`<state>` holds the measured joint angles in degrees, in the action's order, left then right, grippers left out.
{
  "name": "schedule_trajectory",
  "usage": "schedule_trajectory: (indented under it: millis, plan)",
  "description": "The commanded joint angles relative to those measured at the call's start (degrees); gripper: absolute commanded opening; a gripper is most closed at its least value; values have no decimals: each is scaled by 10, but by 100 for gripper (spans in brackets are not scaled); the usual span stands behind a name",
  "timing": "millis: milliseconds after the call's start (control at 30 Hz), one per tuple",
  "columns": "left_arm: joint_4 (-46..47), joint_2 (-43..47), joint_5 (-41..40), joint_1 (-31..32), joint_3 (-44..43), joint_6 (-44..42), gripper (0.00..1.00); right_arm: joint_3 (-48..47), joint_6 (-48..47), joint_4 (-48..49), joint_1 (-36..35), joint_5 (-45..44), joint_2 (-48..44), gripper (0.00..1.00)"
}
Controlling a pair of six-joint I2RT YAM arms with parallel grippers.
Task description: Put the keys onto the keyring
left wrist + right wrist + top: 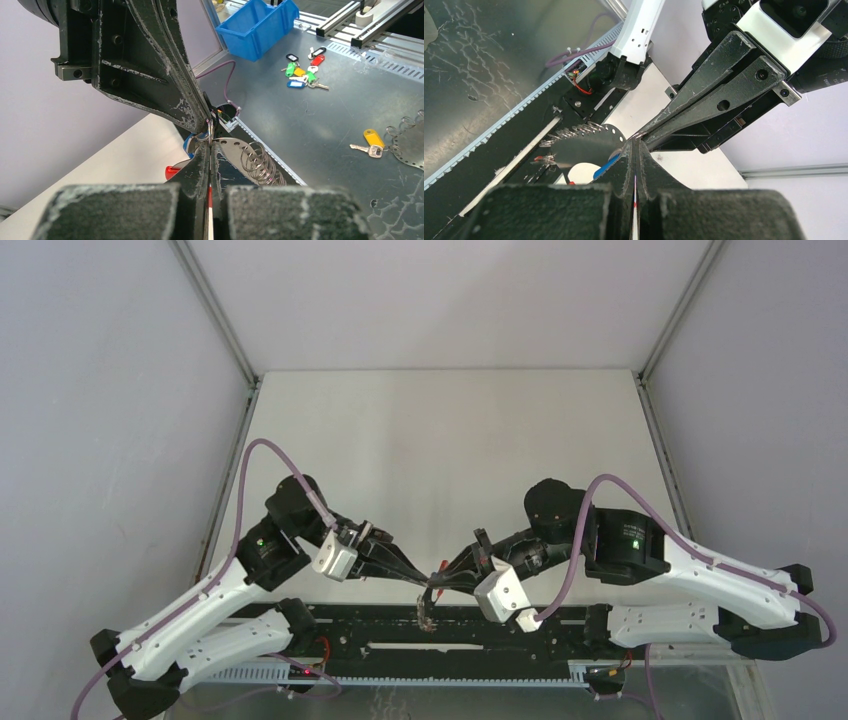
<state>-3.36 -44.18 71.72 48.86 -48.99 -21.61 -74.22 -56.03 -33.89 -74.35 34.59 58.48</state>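
**Both grippers clenched, tip to tip over the middle of the table's near edge.**

Your left gripper [209, 146] and right gripper [634, 146] are each pinched fully closed, and their fingertips touch above the black rail [500, 625] at the near edge of the table [450, 440]. The keyring [260, 162] hangs just beneath that meeting point, with its silver rings bunched beside a perforated metal disc [589, 142]. A small silver ring sits right in the pinch, but you cannot tell from these views which gripper actually holds it. The blue-tagged key [188, 144] hangs just beside the tips, on the table side. A red piece [172, 172] shows just below it — whether it is a tag or the band is unclear.
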Motion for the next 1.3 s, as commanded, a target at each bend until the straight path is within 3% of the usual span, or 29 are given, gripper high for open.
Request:
schedule_trajectory:
  millis: [0,1267]
  plan:
    - [7,7,-11,3,-10,-15,0,-18,10,28,-7,4,-1,0]
    - [3,12,-13,3,-7,-14,0,-14,25,36,6,1,-8,0]
